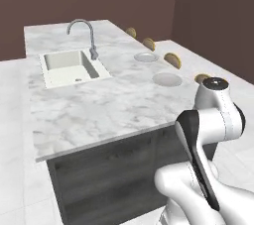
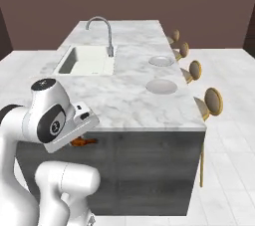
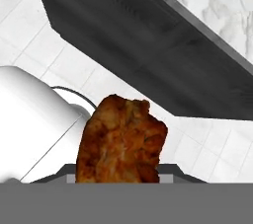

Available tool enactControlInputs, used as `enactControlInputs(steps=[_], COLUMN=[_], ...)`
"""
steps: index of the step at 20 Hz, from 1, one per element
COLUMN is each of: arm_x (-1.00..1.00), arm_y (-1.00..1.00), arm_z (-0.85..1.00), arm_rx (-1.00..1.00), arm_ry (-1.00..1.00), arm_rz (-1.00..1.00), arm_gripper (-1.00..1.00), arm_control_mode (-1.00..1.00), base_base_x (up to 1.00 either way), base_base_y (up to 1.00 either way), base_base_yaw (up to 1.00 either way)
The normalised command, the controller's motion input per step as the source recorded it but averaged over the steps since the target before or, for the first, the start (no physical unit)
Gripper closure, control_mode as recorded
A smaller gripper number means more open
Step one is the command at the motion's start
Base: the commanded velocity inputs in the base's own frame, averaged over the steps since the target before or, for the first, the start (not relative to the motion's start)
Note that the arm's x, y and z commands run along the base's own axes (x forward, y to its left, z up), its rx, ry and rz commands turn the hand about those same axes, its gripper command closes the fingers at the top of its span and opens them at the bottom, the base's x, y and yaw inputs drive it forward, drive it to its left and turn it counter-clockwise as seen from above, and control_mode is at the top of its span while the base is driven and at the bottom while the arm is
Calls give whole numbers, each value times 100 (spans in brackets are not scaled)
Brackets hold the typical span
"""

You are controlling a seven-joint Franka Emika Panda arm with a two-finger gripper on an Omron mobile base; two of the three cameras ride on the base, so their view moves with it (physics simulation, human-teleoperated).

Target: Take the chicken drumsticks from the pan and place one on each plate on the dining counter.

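Claw [image 3: 118, 181] partly closed, gripping a chicken drumstick [image 3: 121, 141] at frame bottom center, low beside the dark base, below the dining table [image 2: 124, 100] edge. Two plates [image 2: 161, 86] at mid-right of the table, both bare.

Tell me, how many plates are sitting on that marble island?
2. The nearer plate lies by the stool-side edge of the dining counter; the farther plate lies just beyond it along that edge, across from the sink.
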Motion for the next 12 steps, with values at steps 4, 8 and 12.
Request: enactControlInputs(steps=[4,8,12], arm_x=[0,0,0], arm_y=[0,0,0], arm_z=[0,0,0], arm_rx=[0,0,0], arm_ry=[0,0,0], arm_rz=[0,0,0], arm_gripper=[100,100,100], arm_control_mode=[100,100,100], base_base_x=[35,45,53], base_base_y=[-100,-100,-100], base_base_yaw=[-2,-3,0])
